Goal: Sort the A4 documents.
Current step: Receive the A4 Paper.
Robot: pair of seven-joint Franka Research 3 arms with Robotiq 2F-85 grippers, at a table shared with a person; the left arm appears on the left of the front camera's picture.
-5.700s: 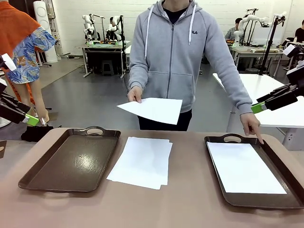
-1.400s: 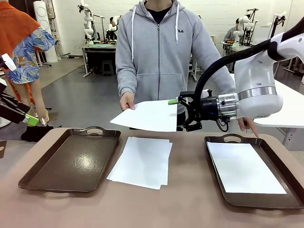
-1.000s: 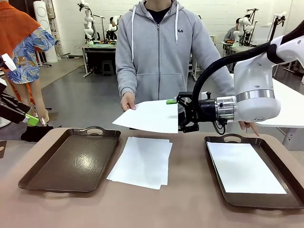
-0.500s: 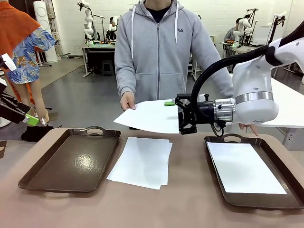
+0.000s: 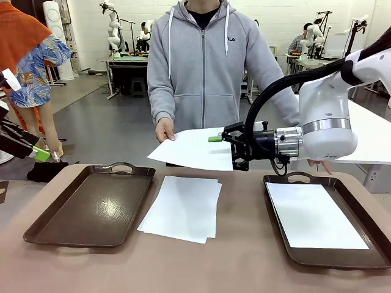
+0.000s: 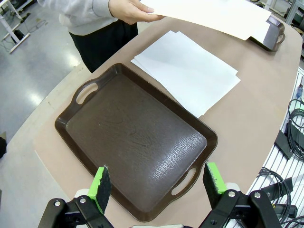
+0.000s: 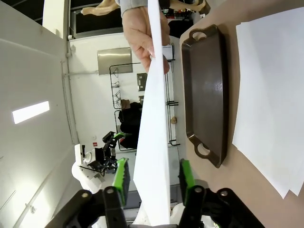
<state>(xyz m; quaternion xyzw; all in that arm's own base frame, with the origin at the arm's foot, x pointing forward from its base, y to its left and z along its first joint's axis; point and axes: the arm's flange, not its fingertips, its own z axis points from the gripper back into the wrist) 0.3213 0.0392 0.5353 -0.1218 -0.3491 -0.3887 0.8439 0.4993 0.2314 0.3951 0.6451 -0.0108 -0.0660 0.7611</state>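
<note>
The person's hand (image 5: 164, 130) holds one A4 document (image 5: 192, 148) level above the table's far edge. My right gripper (image 5: 221, 148) reaches in from the right and straddles that sheet's right edge. In the right wrist view the sheet (image 7: 152, 142) runs between the green pads (image 7: 121, 178) with narrow gaps on both sides, and the right gripper (image 7: 153, 178) is closing. A loose stack of documents (image 5: 182, 207) lies mid-table. Another sheet (image 5: 311, 213) lies in the right brown tray (image 5: 278, 213). My left gripper (image 6: 156, 183) hangs open and empty, high beside the empty left tray (image 6: 133, 142).
The left tray (image 5: 91, 207) sits at the table's front left, with the left gripper (image 5: 38, 152) off the table's left edge. The person stands at the far side; their other hand (image 5: 321, 163) shows behind my right arm near the right tray's handle.
My right gripper's jaws have narrowed around the held sheet's edge and the gripper has moved far left and down. The left arm, the stack and both trays have not moved.
</note>
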